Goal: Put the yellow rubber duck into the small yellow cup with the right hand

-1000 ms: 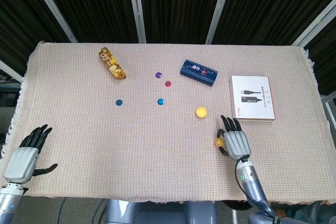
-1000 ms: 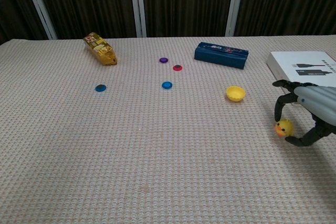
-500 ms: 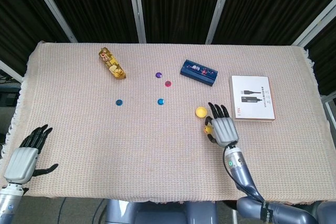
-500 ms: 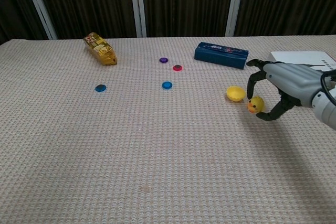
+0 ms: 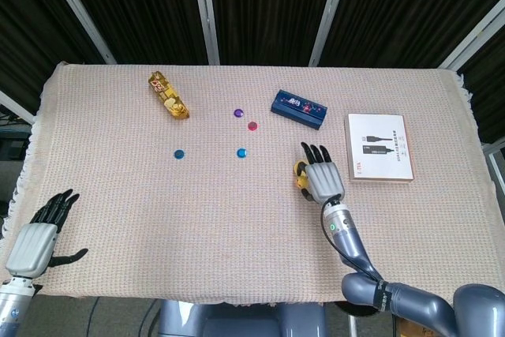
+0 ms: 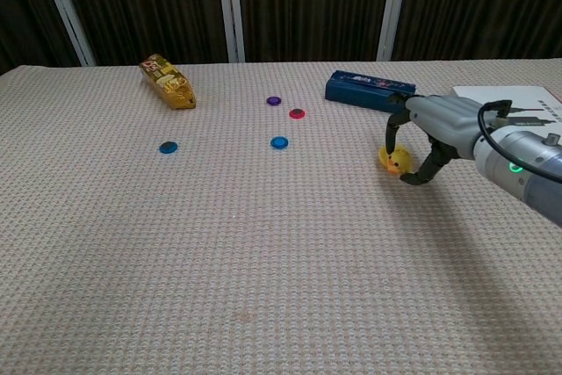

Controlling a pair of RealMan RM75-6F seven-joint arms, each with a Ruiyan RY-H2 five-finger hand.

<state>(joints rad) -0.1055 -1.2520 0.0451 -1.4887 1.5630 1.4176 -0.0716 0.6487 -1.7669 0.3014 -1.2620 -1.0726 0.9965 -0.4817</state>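
My right hand [image 6: 432, 127] pinches the yellow rubber duck [image 6: 400, 161] between thumb and a finger, right at the small yellow cup [image 6: 385, 155]. The duck hides most of the cup, and only a sliver of its rim shows to the left. In the head view the right hand [image 5: 320, 180] covers that spot, with a bit of yellow cup [image 5: 299, 168] showing at its left edge. I cannot tell whether the duck is touching the cup. My left hand [image 5: 35, 238] hovers over the table's near left corner, fingers apart and holding nothing.
A gold snack packet [image 5: 168, 95] lies at the far left. A dark blue box [image 5: 298, 108] sits just beyond the cup, and a white box [image 5: 379, 146] lies to the right of my hand. Purple [image 5: 238, 113], red [image 5: 252, 125] and two blue discs [image 5: 241, 151] dot the middle.
My right hand has carried the duck away from the near right, forward and to the left, up to the yellow cup. The left hand has stayed put.
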